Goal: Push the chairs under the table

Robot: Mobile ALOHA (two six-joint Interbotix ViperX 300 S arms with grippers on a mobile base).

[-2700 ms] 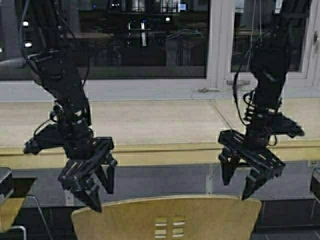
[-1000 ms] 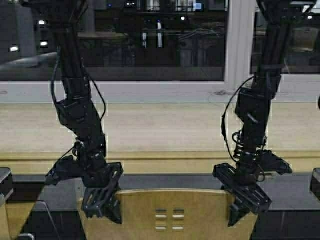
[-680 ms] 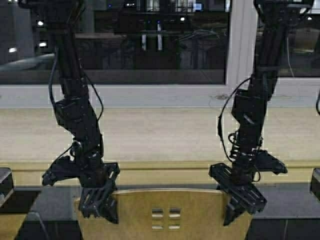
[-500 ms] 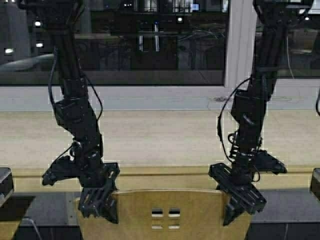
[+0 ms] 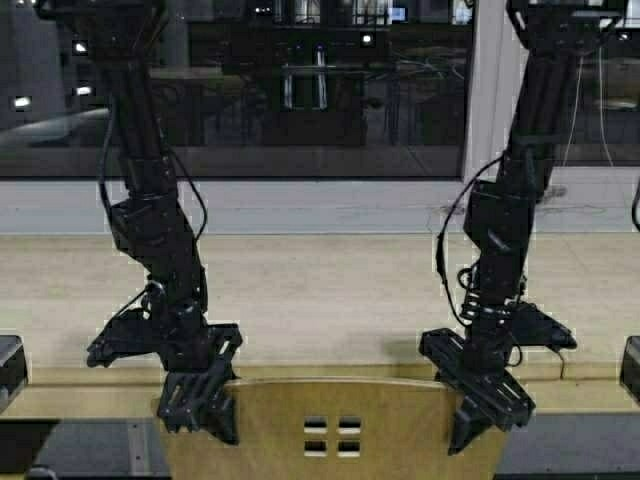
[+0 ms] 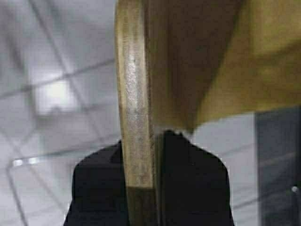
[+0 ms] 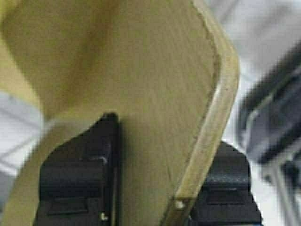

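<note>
A chair (image 5: 345,430) with a curved light-yellow plywood back stands at the bottom middle of the high view, its back facing the robot. Four small square holes sit in the middle of the back. The top edge of the back lies just below the thick front edge of the long pale-wood tabletop (image 5: 330,290), which runs across the whole width of the view in front of a window.

The left pincer (image 5: 200,408) reaches down to the upper left corner of the chair back. In the left wrist view the thin plywood edge of the back stands between the two black fingers (image 6: 96,188), which press on it from both sides, so this pincer is closed on the chair.

The right pincer (image 5: 483,408) reaches down to the upper right corner of the same back. In the right wrist view one finger (image 7: 77,181) lies flat against the face of the board and the other sits behind its rounded edge, so this pincer also grips the chair.

Both arms hang down from above, one over each side of the tabletop.
</note>
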